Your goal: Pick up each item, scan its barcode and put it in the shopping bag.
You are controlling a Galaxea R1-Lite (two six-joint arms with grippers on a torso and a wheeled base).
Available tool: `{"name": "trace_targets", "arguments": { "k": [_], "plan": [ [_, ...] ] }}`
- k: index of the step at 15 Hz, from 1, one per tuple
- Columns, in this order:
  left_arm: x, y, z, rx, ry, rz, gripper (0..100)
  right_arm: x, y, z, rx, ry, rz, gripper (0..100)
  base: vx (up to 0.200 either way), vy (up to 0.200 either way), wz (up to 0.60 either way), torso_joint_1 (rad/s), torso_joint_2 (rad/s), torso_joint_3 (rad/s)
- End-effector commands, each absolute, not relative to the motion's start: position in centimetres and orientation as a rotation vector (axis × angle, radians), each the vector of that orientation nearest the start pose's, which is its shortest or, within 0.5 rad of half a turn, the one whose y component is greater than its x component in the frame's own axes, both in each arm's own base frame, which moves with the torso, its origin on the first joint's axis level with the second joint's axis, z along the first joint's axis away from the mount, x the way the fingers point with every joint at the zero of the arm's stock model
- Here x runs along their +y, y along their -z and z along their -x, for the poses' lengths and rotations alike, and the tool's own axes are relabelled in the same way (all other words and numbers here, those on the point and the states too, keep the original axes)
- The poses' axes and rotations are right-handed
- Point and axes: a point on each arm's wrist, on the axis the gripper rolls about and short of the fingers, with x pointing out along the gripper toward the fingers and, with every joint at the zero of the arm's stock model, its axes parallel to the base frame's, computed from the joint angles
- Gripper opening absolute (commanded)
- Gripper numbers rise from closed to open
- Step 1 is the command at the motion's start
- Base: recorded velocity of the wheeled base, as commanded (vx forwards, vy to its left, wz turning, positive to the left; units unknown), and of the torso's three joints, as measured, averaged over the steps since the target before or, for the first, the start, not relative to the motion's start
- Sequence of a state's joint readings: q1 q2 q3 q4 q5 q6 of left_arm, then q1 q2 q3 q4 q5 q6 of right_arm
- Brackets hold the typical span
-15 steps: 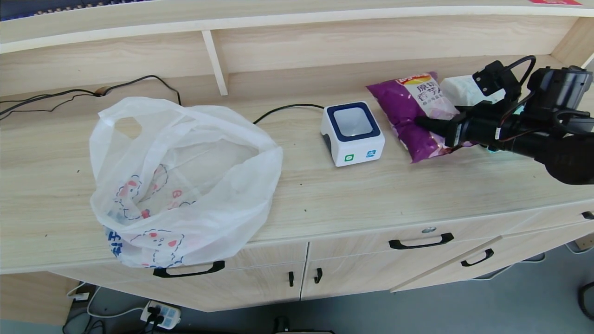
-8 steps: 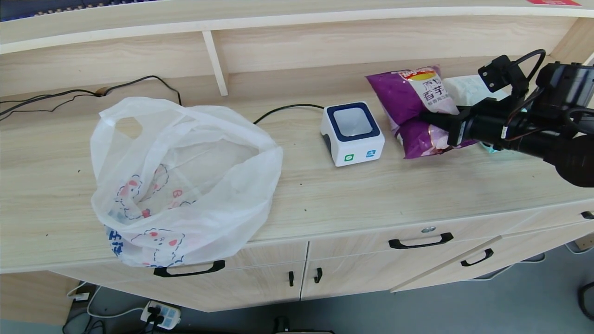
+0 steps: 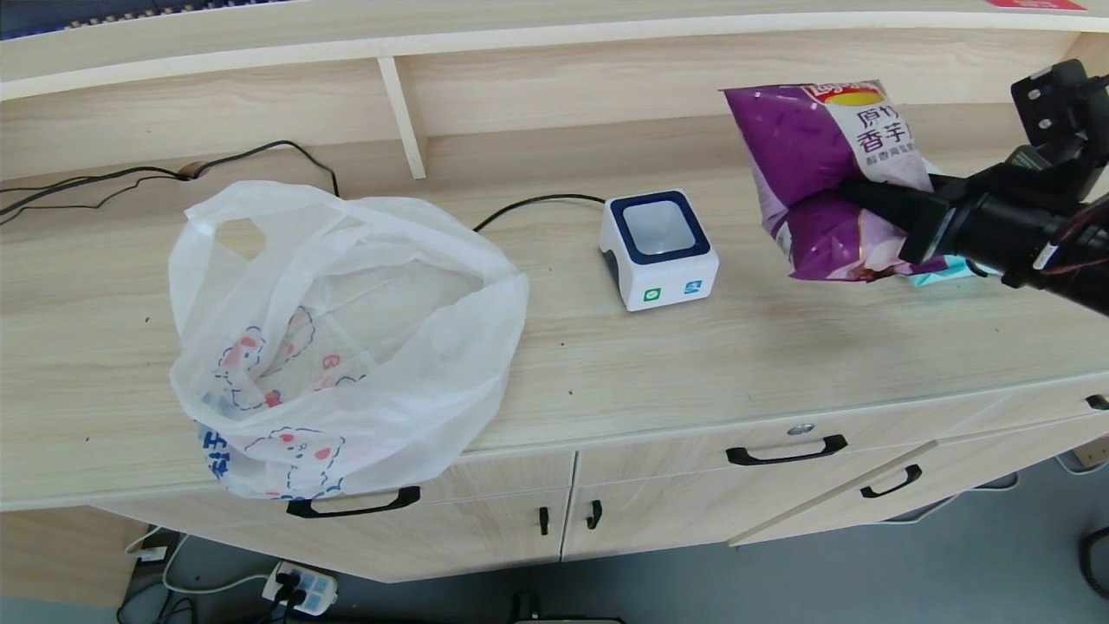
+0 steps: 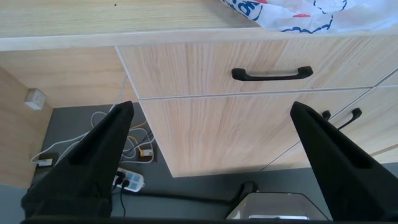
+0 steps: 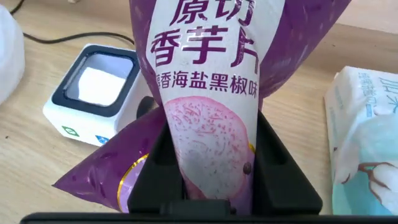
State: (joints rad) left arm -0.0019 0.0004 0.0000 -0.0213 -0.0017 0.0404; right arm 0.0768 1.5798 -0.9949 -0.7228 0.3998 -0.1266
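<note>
right pincer (image 3: 853, 192): clamped on the chip bag (image 3: 814, 147) about mid-body; one finger on each face; bag creased at the pinch
chip bag: purple; held up in the air over the right end of the worktop (image 3: 780, 347); printed front faces the right wrist camera; top end tilted up toward the back shelf; to the right of the scanner (image 3: 658, 247) and apart from it
scanner: white box with a dark blue frame around the window; window faces up; sits mid-worktop between the shopping bag (image 3: 346, 338) and the chip bag; black cable (image 3: 528, 205) runs off behind it
shopping bag: thin white plastic with cartoon print; mouth open and slumped; on the left part of the worktop; lower edge hangs a little over the front edge
tissue pack (image 5: 364, 130): white and teal; lying on the worktop just behind the chip bag
left pincer (image 4: 211, 107): fingers spread wide, nothing between them; low in front of the drawers, facing a black drawer handle (image 4: 272, 74); below the shopping bag's overhanging edge
</note>
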Motion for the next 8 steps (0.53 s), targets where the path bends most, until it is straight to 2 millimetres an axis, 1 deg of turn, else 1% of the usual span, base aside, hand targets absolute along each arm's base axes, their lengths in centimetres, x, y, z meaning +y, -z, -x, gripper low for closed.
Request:
{"name": "trace_targets", "arguments": {
  "k": [1,2,3,4,5,6,8],
  "plan": [
    [0.0,-7.8,2.3,-0.023,0.003,-0.040,100,3.3,-29.5,-23.4,-0.224,-0.432,0.099,0,0.000,0.000,0.00,0.000,0.00,0.000],
    [0.0,-7.8,2.3,-0.023,0.003,-0.040,100,3.6,-29.7,-21.7,-0.238,-0.440,0.073,0,0.000,0.000,0.00,0.000,0.00,0.000],
    [0.0,-7.8,2.3,-0.025,0.003,-0.040,100,3.6,-29.4,-21.0,-0.230,-0.435,0.048,0,0.000,0.000,0.00,0.000,0.00,0.000],
    [0.0,-7.8,2.3,-0.023,0.003,-0.040,100,4.6,-27.9,-17.7,-0.192,-0.482,-0.046,0,0.000,0.000,0.00,0.000,0.00,0.000],
    [0.0,-7.8,2.3,-0.022,0.003,-0.041,100,5.5,-26.4,-14.8,-0.147,-0.537,-0.114,0,0.000,0.000,0.00,0.000,0.00,0.000],
    [0.0,-7.8,2.3,-0.022,0.003,-0.041,100,6.1,-24.5,-12.6,-0.075,-0.609,-0.165,0,0.000,0.000,0.00,0.000,0.00,0.000],
    [0.0,-7.8,2.3,-0.022,0.003,-0.046,100,6.2,-21.4,-10.6,0.019,-0.676,-0.195,0,0.000,0.000,0.00,0.000,0.00,0.000]
  ]
}}
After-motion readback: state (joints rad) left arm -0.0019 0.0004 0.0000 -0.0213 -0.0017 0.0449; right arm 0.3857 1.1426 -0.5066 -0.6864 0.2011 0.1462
